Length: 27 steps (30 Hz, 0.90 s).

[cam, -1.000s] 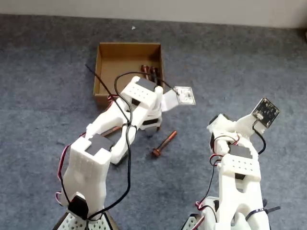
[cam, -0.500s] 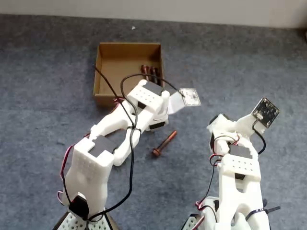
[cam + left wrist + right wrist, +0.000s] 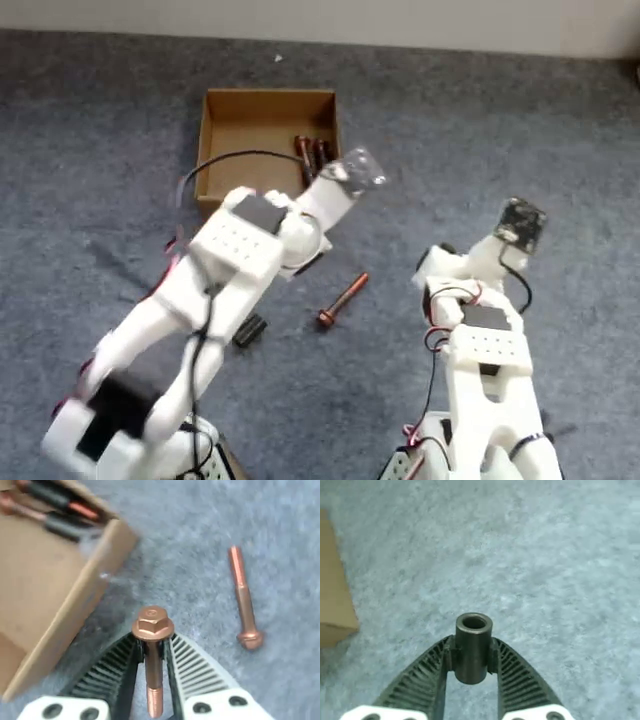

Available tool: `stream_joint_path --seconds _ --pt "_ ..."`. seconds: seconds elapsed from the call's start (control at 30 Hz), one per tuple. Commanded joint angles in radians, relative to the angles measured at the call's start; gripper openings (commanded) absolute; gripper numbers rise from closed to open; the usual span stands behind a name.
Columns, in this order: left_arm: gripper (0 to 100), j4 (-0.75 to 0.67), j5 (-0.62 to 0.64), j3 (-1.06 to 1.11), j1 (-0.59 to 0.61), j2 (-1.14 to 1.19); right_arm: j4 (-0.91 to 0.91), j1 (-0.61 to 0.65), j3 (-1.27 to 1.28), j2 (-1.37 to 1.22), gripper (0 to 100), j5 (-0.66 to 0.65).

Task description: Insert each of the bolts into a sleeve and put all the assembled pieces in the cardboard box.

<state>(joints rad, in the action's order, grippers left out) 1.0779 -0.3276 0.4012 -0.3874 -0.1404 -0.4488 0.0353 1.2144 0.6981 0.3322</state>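
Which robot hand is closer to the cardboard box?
Left. The left gripper, holding a bolt, is right beside a corner of the cardboard box; the right gripper, holding a sleeve, sits farther off over the carpet.

Layout: box at the back, loose parts in front of it, one arm on each side.
We see the cardboard box (image 3: 250, 135) back-left on the carpet (image 3: 500, 130), with assembled pieces (image 3: 312, 152) along its right wall. The loose bolt (image 3: 343, 300) lies in front of the box's right corner, between the arms, and the loose sleeve (image 3: 250, 329) is left of it. The held bolt (image 3: 152, 629) sits in the left tool (image 3: 153, 642), just beside the box. The held sleeve (image 3: 473, 630) sits in the right tool (image 3: 473, 645).
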Motion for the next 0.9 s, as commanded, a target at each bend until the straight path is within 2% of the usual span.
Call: stream_joint_path --seconds 0.0,0.17,0.4,0.53,0.87 --pt "1 -0.124 0.153 0.174 0.050 -0.295 0.016 0.048 -0.007 0.035 0.5 -0.043" --pt "1 -0.219 0.301 0.355 0.073 -0.506 -0.015 0.097 -0.002 0.076 0.5 -0.044" --pt "1 -0.433 0.370 0.616 0.084 -0.740 -0.085 0.205 0.145 0.418 0.5 -0.057" --pt "1 -0.439 0.420 0.673 0.084 -0.855 -0.085 0.285 0.249 0.575 0.5 -0.157" --pt "1 -0.443 0.450 0.713 0.076 -1.150 -0.085 0.432 0.389 0.820 0.5 -0.166"
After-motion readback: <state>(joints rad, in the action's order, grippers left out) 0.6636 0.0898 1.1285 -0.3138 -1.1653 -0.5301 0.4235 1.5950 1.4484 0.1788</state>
